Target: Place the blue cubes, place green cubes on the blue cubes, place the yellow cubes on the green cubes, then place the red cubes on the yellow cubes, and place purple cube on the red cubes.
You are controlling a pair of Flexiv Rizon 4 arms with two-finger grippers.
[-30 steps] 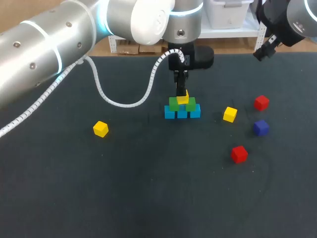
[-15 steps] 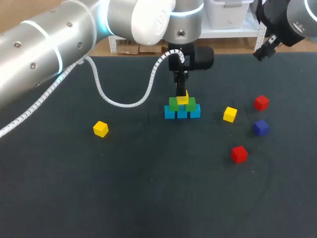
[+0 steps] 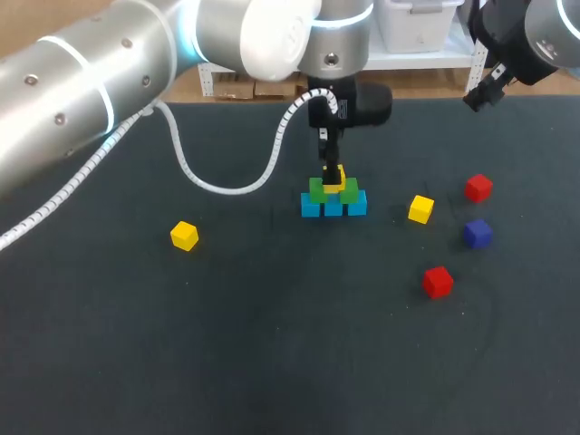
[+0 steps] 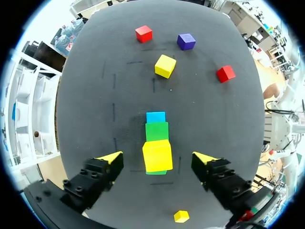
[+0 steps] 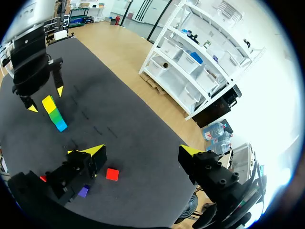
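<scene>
Head view: the left gripper (image 3: 333, 170) has let go of the yellow cube (image 3: 334, 185), which sits atop the green cubes (image 3: 317, 190) near the table's (image 3: 272, 362) far edge. Left wrist view: fingers spread (cube between, untouched). Right wrist view: the right gripper (image 5: 142, 150) is spread wide, well apart from that cube.

Head high behind, left wrist close above cube stack (image 4: 157, 151), right wrist far, stack shared

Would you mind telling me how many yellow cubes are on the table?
3 yellow cubes: one tops the green cubes, between the left gripper's open fingers; one lies alone on the left-arm side; one lies right of the stack, near the red cubes. None appears hidden.
</scene>
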